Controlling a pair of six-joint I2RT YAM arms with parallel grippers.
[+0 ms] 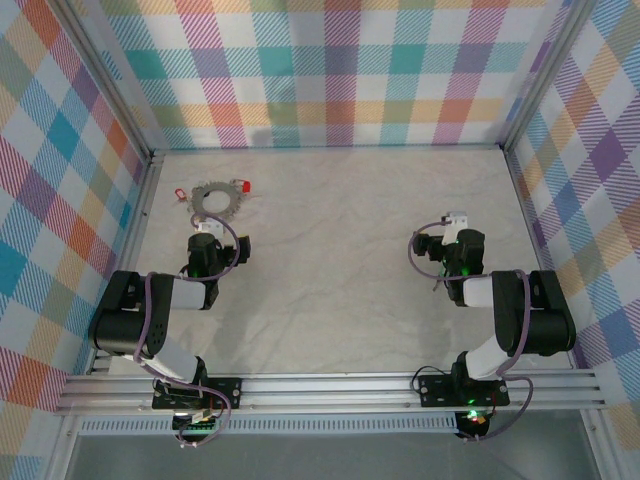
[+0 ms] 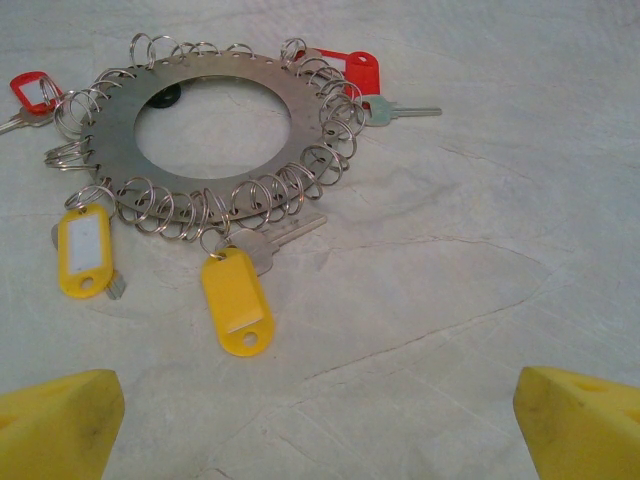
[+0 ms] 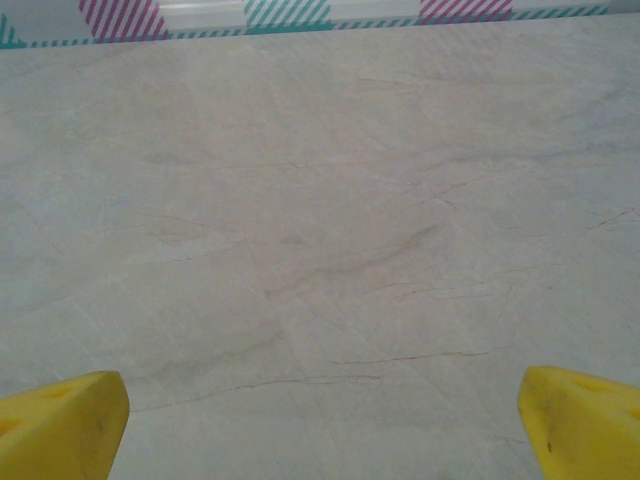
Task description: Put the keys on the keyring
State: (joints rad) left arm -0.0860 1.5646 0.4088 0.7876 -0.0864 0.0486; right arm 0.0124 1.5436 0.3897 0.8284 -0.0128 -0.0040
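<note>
Top view. The keyring (image 1: 212,197) lies flat at the far left of the table (image 1: 350,260), close to the left wall. The left hand (image 1: 207,228) sits just near of it, pointing far, straight at it. The right hand (image 1: 453,222) is well apart on the right side, with bare table ahead. The left arm is plainly the nearer one.

Left wrist view. The keyring lies ahead and slightly left of centre, a flat metal band with many small rings (image 2: 335,110) along its rim. The keys (image 2: 275,235) lie around it. One with a yellow tag (image 2: 237,300) lies just beside the near rim, its shaft running from near-left to far-right. Another yellow-tagged key is at the near left, and the red tags (image 2: 352,68) lie at the far right and far left. Whether each key is hooked to a small ring cannot be told. Both yellow fingers (image 2: 60,425) show at the bottom corners, set wide, with nothing between them.

Right wrist view. Its fingers (image 3: 585,420) are likewise spread wide and empty over bare table, with the striped wall (image 3: 120,15) at the far edge.

Judgement: the coming reach falls to the left hand, going forward and a little left.
</note>
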